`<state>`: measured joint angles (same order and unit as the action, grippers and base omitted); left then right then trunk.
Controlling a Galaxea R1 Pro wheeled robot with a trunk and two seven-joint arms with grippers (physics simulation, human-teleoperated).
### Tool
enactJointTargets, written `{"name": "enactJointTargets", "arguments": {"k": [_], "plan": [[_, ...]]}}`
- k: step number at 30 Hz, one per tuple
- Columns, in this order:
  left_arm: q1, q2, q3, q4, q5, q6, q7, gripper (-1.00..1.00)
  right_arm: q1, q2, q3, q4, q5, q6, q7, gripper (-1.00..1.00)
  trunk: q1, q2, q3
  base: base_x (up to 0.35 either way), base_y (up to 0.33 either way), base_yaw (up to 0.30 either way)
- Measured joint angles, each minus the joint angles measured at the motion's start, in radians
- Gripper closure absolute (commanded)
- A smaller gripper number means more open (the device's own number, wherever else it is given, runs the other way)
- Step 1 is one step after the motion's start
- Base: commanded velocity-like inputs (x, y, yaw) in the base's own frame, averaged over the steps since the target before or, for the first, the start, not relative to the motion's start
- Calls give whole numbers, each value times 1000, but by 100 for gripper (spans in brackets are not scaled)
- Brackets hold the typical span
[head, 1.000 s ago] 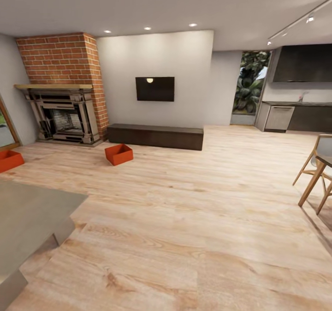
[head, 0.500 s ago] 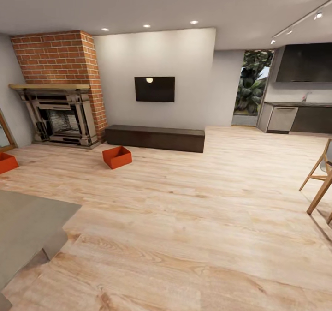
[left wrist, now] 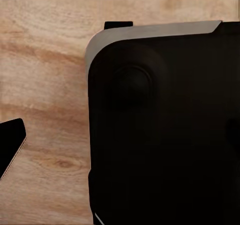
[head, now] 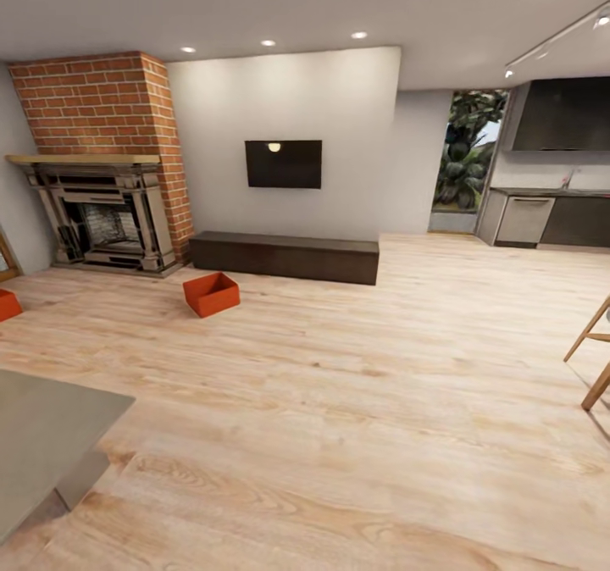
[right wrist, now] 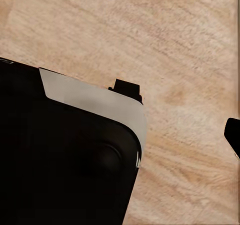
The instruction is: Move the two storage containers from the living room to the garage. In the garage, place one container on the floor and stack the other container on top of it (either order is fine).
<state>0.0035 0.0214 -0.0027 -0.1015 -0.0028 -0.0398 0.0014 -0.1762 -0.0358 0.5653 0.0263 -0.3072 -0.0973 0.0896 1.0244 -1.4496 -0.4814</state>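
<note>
Grippers: state can't be told, wrist views mostly dark robot body over wood floor (head: pixel 356 401). Nearer container (head: pixel 212 294) at 11 o'clock before bench (head: pixel 284 256); second container (head: pixel 7 305) at 10 o'clock, cropped. Drive straight in, stop short, square up.

Head view position: high, looking forward and slightly down across the living room from well back.
Head view facing: toward the far wall with the television (head: pixel 284 163); fireplace (head: pixel 102 215) at left, kitchen counter (head: pixel 551 215) at right.
Head view range: wood floor (head: pixel 356 401) spans near to far.
Left wrist view: looks straight down, close to the wood floor (left wrist: pixel 45 85); dark robot base (left wrist: pixel 165 130) fills much of it.
Right wrist view: likewise downward and close; wood floor (right wrist: pixel 165 45), dark robot base (right wrist: pixel 65 155).
Shared area: all three views take in the same plank floor.
</note>
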Motion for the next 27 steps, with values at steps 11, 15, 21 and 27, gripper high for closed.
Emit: {"name": "enactJointTargets", "arguments": {"k": [11,15,21,27], "plan": [[0,0,-3,0,-2,0,-1,-100,0,0,1,-1,3,-1,0,-100,0,0,0,322,0,0],[1,0,-4,0,-3,0,0,-100,0,-3,-3,0,-1,-2,1,-100,0,0,0,322,0,0],[1,1,-4,0,-4,0,0,-100,-1,-2,-3,0,2,3,1,-100,0,0,0,322,0,0],[0,1,-4,0,-4,0,-1,-100,0,-2,-3,0,4,3,1,-100,0,0,0,322,0,0]]}}
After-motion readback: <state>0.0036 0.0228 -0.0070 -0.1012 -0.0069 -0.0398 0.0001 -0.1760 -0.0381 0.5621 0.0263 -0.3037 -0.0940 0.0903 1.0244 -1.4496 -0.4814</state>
